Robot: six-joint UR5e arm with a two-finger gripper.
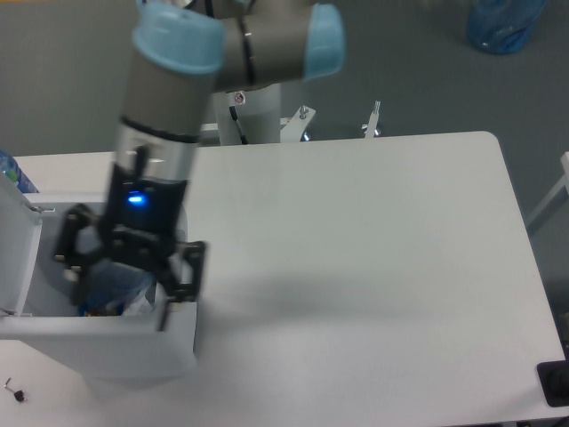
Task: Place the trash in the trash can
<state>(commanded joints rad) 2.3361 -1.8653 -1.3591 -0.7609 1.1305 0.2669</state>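
Note:
The trash can (116,351) is a white boxy bin at the table's front left, with its white lid (18,258) standing up on the left side. Inside it I see clear bluish plastic trash (114,283) and a whitish crumpled piece (138,304); the bottle's label is hidden by the gripper. My gripper (124,286) hangs over the bin's opening with its black fingers (182,276) spread wide. It is open, with nothing held between the fingers.
The white table (373,249) stretches to the right of the bin. A blue water jug (502,22) stands on the floor at the back right. Part of a bottle (9,171) shows at the left edge. A black object (556,384) sits at the bottom right.

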